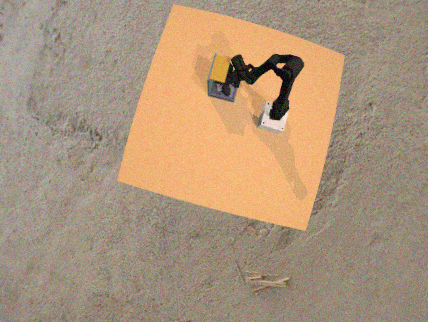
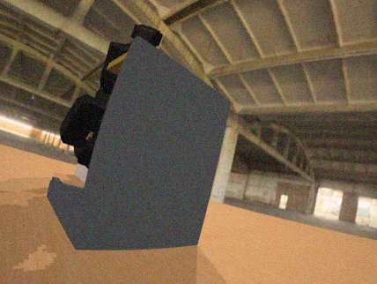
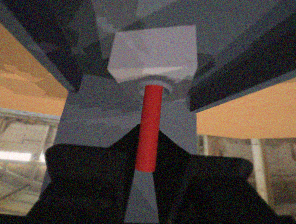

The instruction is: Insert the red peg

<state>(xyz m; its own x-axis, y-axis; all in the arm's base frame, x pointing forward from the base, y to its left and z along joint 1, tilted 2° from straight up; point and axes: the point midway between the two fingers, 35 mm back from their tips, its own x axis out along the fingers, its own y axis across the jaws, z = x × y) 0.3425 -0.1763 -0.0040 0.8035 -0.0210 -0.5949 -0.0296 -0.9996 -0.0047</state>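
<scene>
The red peg is between the black fingertips of my gripper, which is shut on it. In the wrist view the peg's far end meets the ringed hole in the pale grey block, and its tip is hidden there, seemingly a little way inside the hole. How deep it sits cannot be told. The blue-grey box surrounds the block. The gripper reaches in through the open front, and its fingers are low beside the yellow roof. The exterior view shows mostly the box's outer wall.
The box's low side walls run on both sides of the block in the wrist view. The arm bends over from its white base on the orange table top. The upper gripper stands close to the roof's edge.
</scene>
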